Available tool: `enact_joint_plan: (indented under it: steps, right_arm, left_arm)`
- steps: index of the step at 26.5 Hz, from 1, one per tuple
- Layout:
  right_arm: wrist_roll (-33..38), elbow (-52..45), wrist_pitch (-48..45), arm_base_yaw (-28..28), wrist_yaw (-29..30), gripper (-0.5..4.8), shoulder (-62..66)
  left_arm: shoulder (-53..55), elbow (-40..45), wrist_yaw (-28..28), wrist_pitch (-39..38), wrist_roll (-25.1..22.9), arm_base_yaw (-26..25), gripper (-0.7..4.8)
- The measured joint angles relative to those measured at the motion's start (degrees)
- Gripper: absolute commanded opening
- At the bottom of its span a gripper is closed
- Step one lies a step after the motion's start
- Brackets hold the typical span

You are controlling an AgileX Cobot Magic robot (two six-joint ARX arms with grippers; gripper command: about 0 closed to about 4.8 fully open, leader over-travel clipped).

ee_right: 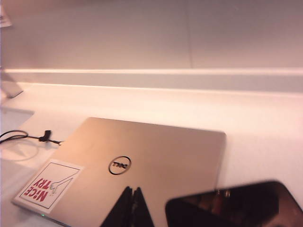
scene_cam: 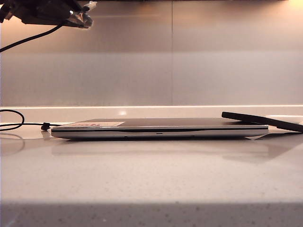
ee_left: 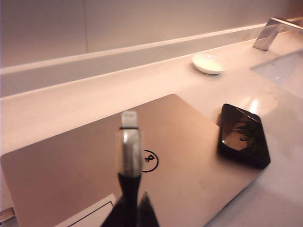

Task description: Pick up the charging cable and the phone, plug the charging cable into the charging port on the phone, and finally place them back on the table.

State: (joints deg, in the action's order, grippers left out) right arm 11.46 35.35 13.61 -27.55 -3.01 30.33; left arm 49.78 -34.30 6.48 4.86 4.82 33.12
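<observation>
My left gripper is shut on the charging cable, just behind the silvery plug, whose pale tip sticks out past the fingers. In the exterior view that gripper hangs high at the upper left, and the black charging cable trails down from it to a loop on the table. The phone is a black slab lying half on the laptop's corner and half on the table; the exterior view shows the phone at the right. My right gripper is shut and empty above the laptop lid, beside the phone.
A closed silver laptop with a sticker lies flat mid-table. A small white dish, a sink basin and a faucet sit beyond the phone. The cable's black band rests on the table by the laptop's far corner.
</observation>
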Motion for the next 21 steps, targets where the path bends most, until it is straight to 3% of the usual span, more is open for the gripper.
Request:
enact_joint_plan:
  steps: [8, 12, 15, 17, 19, 21]
  right_arm:
    - [10.3, 0.0, 6.4, 12.0, 6.4, -0.01, 4.0]
    - [11.3, 0.0, 6.5, 15.1, 9.6, -0.01, 7.6]
    - [17.0, 0.0, 6.6, 17.4, 12.9, 0.03, 13.1]
    - [26.3, 0.0, 7.5, 18.5, 13.6, 1.81, 17.3]
    - [29.5, 0.0, 8.0, 19.2, 15.0, 3.40, 19.7]
    - [31.8, 0.0, 8.3, 20.3, 17.4, 3.69, 21.6]
  left_arm:
    - [1.2, 3.3, 0.0, 0.0, 1.2, 1.1, -0.06]
    - [2.9, 5.2, 0.0, 0.0, 1.2, 1.1, -0.06]
    - [5.9, 6.1, 0.0, -0.1, 1.2, 1.1, -0.06]
    - [6.7, 6.1, 0.0, 0.7, 1.2, 1.1, -0.06]
    - [6.8, 6.1, 0.0, 1.6, 1.2, 1.1, -0.06]
    - [6.8, 6.1, 0.0, 2.8, 1.2, 1.1, -0.06]
